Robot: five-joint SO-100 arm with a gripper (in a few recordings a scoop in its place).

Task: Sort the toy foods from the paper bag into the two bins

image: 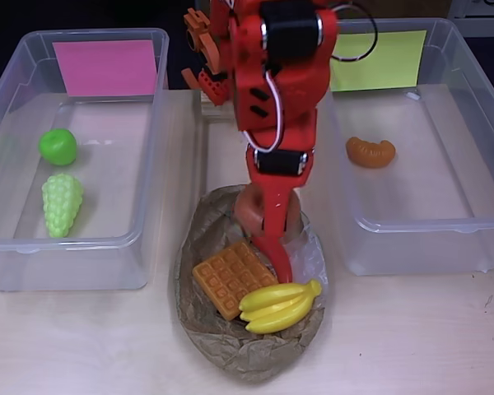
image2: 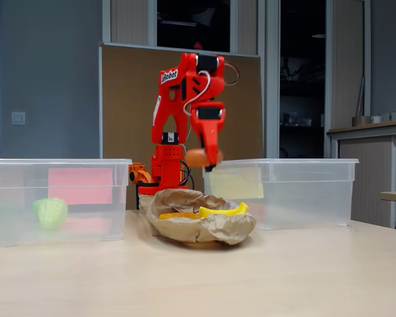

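Observation:
My red gripper (image: 270, 240) hangs above the paper bag (image: 230, 346), shut on the brown donut (image: 245, 210). From the fixed view the donut (image2: 198, 157) is clearly lifted off the bag (image2: 198, 228), held in the gripper (image2: 204, 161). An orange waffle (image: 230, 277) and yellow bananas (image: 280, 306) lie in the bag. The left bin (image: 8, 247), with the pink card (image: 105, 67), holds a green apple (image: 58, 146) and pale-green grapes (image: 62, 203). An orange croissant (image: 370, 151) lies in the right bin (image: 477, 230), which carries the yellow-green card (image: 379, 62).
The arm's base (image2: 160, 175) stands behind the bag, between the two bins. Bare tabletop (image: 412, 337) stretches in front of the bins and either side of the bag. A brown board (image2: 125, 112) stands behind the table.

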